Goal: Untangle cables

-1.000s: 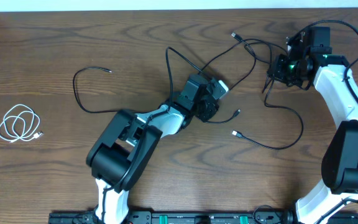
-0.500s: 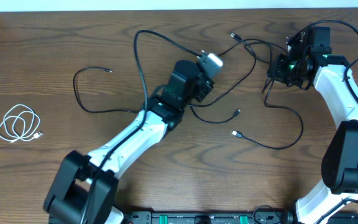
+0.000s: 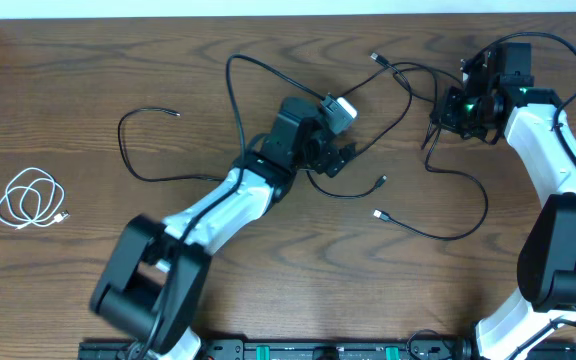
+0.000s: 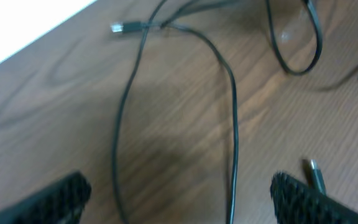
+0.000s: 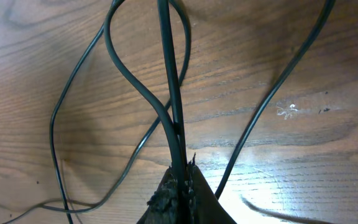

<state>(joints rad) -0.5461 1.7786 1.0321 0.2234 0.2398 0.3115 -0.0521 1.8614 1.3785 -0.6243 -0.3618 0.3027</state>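
Since a second ago my left arm has risen. My left gripper (image 3: 338, 158) has just let go: in the wrist view its fingers (image 4: 55, 196) stand wide apart, with only table (image 3: 68, 280) and slack cord between them.

Far left, the white cable (image 3: 30, 198) lies coiled on its own, well apart from everything. Beside it a lone black cable (image 3: 140, 150) also looks free. The loop at my left wrist is my own camera cord, running back along my left arm. The tangle (image 3: 408, 80) is at the far right of the table. There my right gripper (image 5: 180, 180) is clamped on a black strand (image 5: 169, 74), pinning it.

To do this step well, I judge that the right-hand anchor should hold firm. My left should take one strand near a loose plug (image 3: 381, 183) and draw it leftward slowly, low over the table. I should watch that it slides through the crossings rather than tightening them.
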